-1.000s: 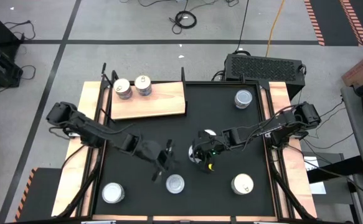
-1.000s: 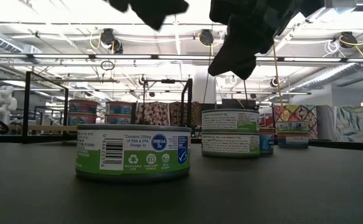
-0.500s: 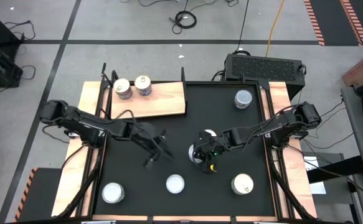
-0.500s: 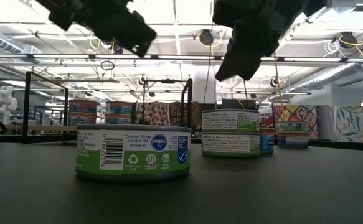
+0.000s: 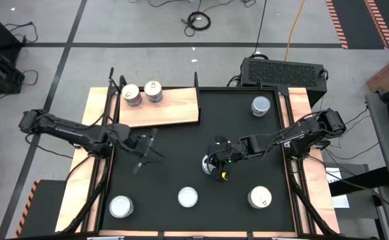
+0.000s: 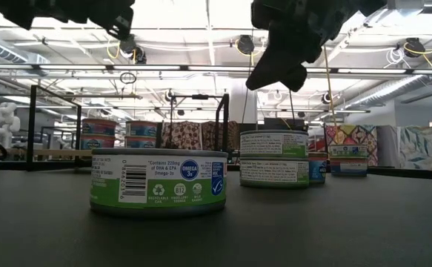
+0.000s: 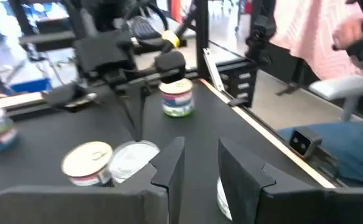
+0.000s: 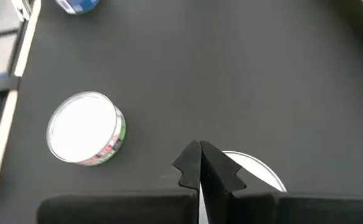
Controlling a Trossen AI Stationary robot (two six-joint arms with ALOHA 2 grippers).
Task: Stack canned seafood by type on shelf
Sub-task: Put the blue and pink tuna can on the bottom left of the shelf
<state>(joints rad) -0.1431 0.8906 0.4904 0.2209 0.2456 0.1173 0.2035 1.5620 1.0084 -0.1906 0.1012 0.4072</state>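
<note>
Grey floor with cables surrounded a black bench (image 5: 181, 140), and at its far left lay the wooden shelf (image 5: 174, 107) with two two-high stacks of tins (image 5: 142, 93) side by side at its left end. Tins stood on the black top: two stacked at far right (image 5: 261, 105), three along the near edge at left (image 5: 120, 207), middle (image 5: 187, 197) and right (image 5: 259, 197), and a two-high stack (image 5: 215, 159) near the centre. The right gripper (image 5: 221, 160) hung over that stack with its jaws pressed together, holding nothing, the stack's pale top (image 8: 249, 168) just beyond its tips. The left gripper (image 5: 144, 150) hovered left of centre, well apart from every tin, jaws partly apart and empty. The tins looked rigid, smooth-walled and fairly light but dense for their height; the low round wall would likely slip unless pinched squarely across the middle, with jaws spread wider than the lid first.
</note>
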